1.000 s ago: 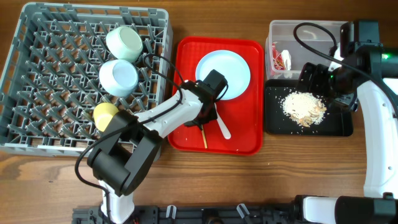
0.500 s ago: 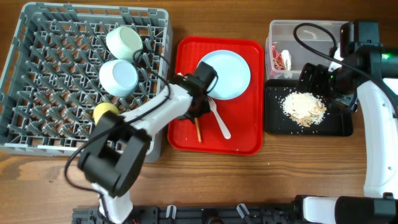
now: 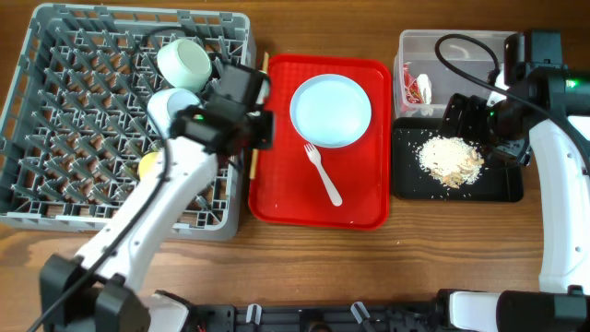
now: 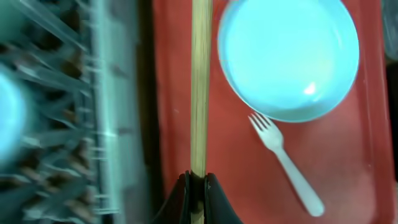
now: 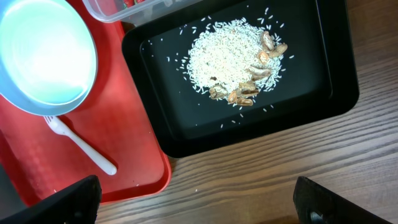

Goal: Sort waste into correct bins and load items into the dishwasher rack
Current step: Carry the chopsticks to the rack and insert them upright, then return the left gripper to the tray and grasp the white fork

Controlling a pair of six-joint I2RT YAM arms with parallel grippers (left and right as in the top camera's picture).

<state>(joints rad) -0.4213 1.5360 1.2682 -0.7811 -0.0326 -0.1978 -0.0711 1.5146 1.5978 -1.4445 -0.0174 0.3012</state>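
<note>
My left gripper (image 3: 254, 129) (image 4: 198, 186) is shut on the wooden chopsticks (image 4: 200, 87), held over the gap between the red tray and the right wall of the grey dishwasher rack (image 3: 55, 198). Two mint bowls (image 3: 184, 62) (image 3: 175, 113) and the yellow cup (image 3: 147, 165) sit in the rack. The light blue plate (image 3: 331, 111) and white fork (image 3: 323, 175) lie on the red tray. The red-and-white wrapper (image 3: 419, 89) is in the clear tub (image 3: 452, 41). The food scraps (image 3: 450, 159) (image 5: 233, 62) lie in the black tray (image 3: 461, 189). My right gripper (image 5: 205, 205) is open above that tray.
The flat red tray (image 3: 359, 207) lies between the rack and the two bins. Bare wooden table runs along the front (image 3: 396, 263). My left arm crosses over the rack's front edge. The rack looks blurred in the left wrist view (image 4: 106, 124).
My left gripper has lifted the chopsticks off the red tray and carried them left and back to the rack's right wall. The right arm has not moved.
</note>
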